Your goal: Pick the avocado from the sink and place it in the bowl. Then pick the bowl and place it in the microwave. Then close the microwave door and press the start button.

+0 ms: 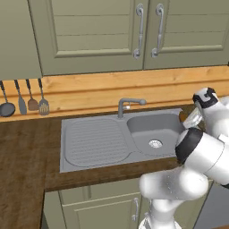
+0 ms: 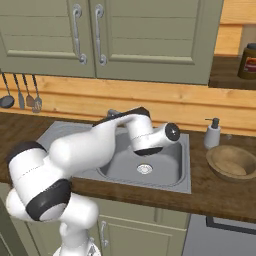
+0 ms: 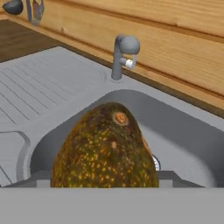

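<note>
From the left base view we note the sink [image 1: 120,138] set into a dark wooden counter [image 1: 27,161], its ribbed drainboard toward the counter's left end and its basin toward the right. The arm crosses the basin's right edge, and a small brown shape [image 1: 184,117] shows there at the hand; we cannot name it from this angle.

From the right base view we find the bowl [image 2: 233,162] standing empty near the right end of the counter, just beside a soap dispenser [image 2: 212,134] at the back edge. The arm reaches over the basin, above the drain [image 2: 144,169].

From the hand view the avocado [image 3: 105,151] sits close against the camera, above the basin, with the faucet [image 3: 121,54] beyond it. We judge it held and lifted (the fingertips are hidden behind the fruit, so the width of the grip cannot be read).

Progress, in our judgement: the pick is made; transfer to the bowl, loading of the microwave, door and start button all remain. Green-grey cabinets [image 1: 134,31] hang above a wood-panelled wall, with utensils [image 1: 24,102] hung at the left.
</note>
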Available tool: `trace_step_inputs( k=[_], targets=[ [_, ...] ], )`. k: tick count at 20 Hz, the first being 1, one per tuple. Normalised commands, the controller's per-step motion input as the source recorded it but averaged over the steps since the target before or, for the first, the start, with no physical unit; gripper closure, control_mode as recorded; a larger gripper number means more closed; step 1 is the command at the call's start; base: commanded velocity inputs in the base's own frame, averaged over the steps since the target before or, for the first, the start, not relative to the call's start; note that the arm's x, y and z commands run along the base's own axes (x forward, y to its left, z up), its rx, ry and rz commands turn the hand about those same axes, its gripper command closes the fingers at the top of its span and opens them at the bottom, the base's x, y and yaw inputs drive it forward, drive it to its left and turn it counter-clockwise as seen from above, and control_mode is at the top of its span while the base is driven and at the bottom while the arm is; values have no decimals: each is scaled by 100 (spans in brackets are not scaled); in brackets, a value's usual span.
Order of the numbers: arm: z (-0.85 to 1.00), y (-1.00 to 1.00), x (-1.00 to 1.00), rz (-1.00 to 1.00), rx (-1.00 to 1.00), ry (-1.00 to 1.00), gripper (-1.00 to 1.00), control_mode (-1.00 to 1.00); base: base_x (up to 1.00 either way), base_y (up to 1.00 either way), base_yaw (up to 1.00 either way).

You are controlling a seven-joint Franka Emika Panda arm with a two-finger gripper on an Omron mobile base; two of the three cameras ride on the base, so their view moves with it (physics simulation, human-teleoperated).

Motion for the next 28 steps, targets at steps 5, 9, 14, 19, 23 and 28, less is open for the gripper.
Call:
trace_step_inputs(
  k=[5,9,14,19,23,28],
  targets=[
    [19,-1,-48,-34,-17,2,100,-100,0,0,0],
    [3,-14,-18,-39,-23,7,100,-100,0,0,0],
    [16,-37,-3,-34,-22,1,100,-100,0,0,0],
    [35,-46,-4,-30,-13,1,100,-100,0,0,0],
    [25,-48,0,-22,-5,20,100,-100,0,0,0],
    [10,-64,0,-2,1,12,100,-100,0,0,0]
  ],
)
